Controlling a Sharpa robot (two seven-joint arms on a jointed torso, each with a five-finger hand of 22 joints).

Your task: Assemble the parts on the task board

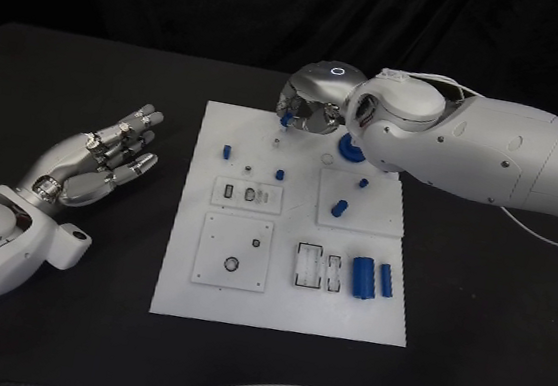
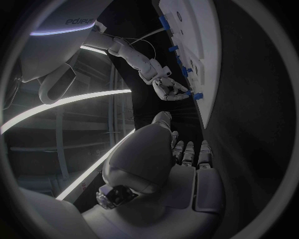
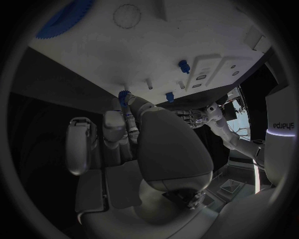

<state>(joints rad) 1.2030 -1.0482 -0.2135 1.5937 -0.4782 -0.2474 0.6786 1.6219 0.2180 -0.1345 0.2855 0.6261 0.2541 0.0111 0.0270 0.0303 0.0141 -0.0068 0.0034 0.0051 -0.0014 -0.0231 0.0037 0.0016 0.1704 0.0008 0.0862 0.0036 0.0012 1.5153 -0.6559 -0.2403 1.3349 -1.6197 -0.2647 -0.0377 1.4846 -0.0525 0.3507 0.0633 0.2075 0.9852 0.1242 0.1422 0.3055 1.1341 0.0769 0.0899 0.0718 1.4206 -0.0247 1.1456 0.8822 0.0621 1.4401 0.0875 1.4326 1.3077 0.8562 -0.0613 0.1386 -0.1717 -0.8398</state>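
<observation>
The small blue part [image 3: 124, 94] sits at the far edge of the task board [image 1: 359, 319], near the middle of that edge, and the fingertips of my right hand [image 1: 316, 100] are on it. From the right wrist view I judge that I am pinching it, though I cannot tell whether it is free of the board or seated on a peg there. Just beside it on the board stand two thin white pins [image 3: 149, 82] and, a little further in, another blue piece [image 3: 183, 65]; the blue gear [image 1: 353, 149] lies near my wrist on the same far edge.

To do this step well I think I should keep the pinch light and square, with the part's axis upright to the board, and press straight down rather than at a slant, since the white pins are close and a tilted push could jam or knock them. I would not let go until I feel it seat.

Well apart from the board, my left hand [image 1: 98, 159] rests over the black table [image 1: 482, 371], empty, with its fingers spread.
</observation>
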